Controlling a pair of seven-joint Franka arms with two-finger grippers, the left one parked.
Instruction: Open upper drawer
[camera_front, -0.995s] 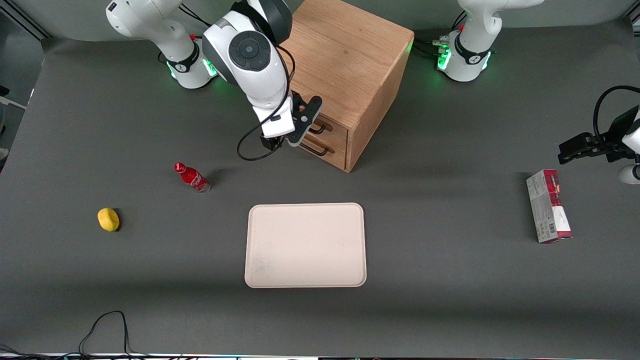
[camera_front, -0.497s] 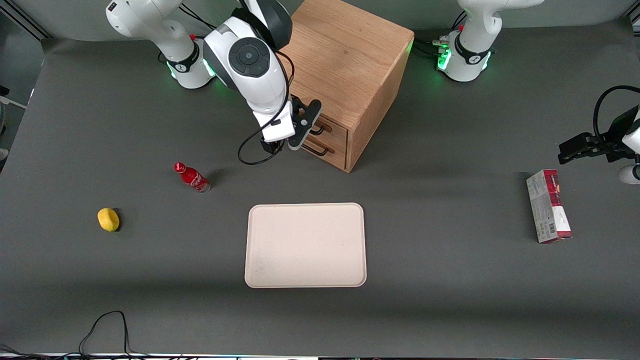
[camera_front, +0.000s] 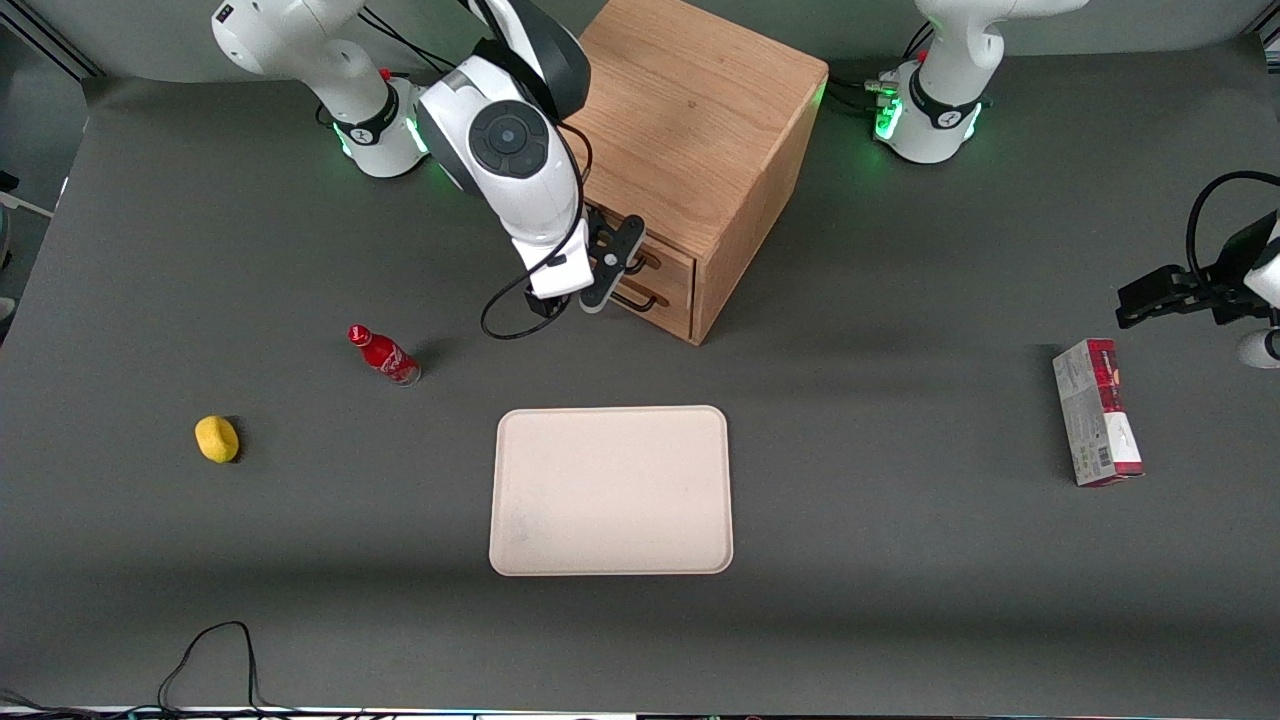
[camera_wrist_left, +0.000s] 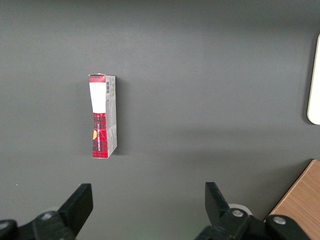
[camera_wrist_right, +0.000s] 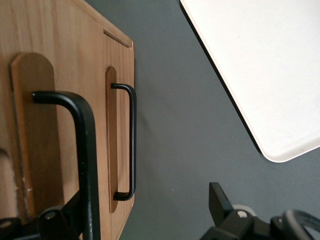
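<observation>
hand: spread, at drawer fronts | upper drawer: closed, its handle between fingers, ungripped

From the parked arm's wrist I look straight down on the gray table. A red and white box lies flat on it at about ten o'clock from the middle. At three o'clock the pale edge of a tray shows. At five o'clock I see a corner of the wooden cabinet.
</observation>
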